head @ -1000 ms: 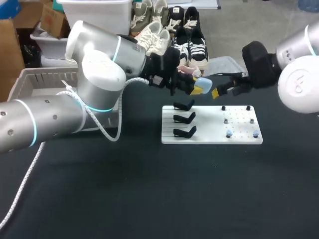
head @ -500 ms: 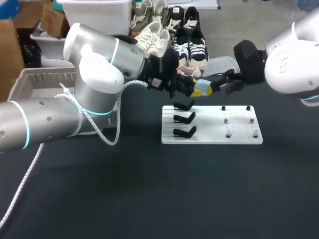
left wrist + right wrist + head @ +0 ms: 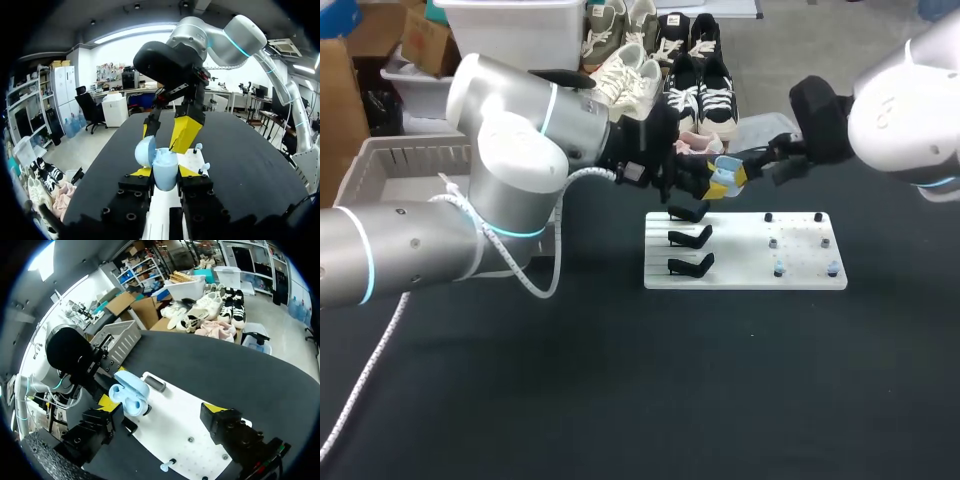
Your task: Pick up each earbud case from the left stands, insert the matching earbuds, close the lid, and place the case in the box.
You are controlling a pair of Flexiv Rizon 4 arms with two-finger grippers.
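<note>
One smooth, rounded earbud case [image 3: 165,172] — lid open.

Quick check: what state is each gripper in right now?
Left gripper: closed on the blue earbud case, whose lid is open.
Right gripper: open, fingers spread close by the case.

I find the near desk [image 3: 620,400] passable; stands [image 3: 690,238] obstruct the board [image 3: 745,279]; arms [image 3: 520,150] meeting at the earbud case [image 3: 725,175] bar its far edge.

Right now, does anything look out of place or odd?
Nothing stands out: the left gripper holds the blue earbud case, lid open, above the white board, the right gripper open beside it, two blue earbuds standing on the board.
</note>
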